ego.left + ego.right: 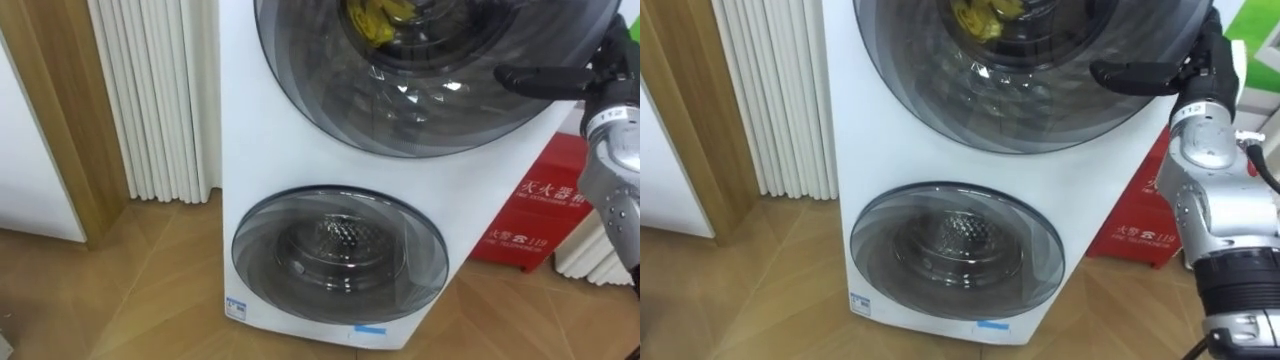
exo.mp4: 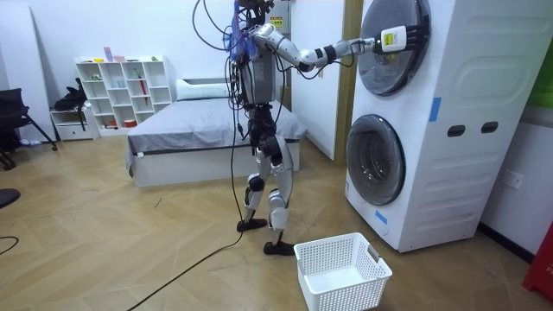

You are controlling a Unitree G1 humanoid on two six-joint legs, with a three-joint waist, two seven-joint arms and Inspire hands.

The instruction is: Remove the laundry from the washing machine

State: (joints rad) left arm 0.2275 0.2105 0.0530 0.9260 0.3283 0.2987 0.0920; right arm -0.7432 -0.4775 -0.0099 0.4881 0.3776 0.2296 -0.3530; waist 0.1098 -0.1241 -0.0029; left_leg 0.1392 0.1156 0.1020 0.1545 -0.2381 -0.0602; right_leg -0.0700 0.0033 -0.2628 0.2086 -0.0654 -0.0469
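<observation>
A white stacked washing machine stands right in front of me. Behind the dark glass of its upper round door lies a yellow cloth, also seen as the yellow cloth at the top edge. My right hand comes in from the right, its dark fingers stretched straight to the left over the right edge of that door. In the room view I stand before the machine with this arm raised, the right hand on the upper door.
The lower round door shows a bare metal drum. A red box stands on the floor right of the machine, white pleated panels to its left. A white laundry basket sits on the floor by my feet; a bed is behind me.
</observation>
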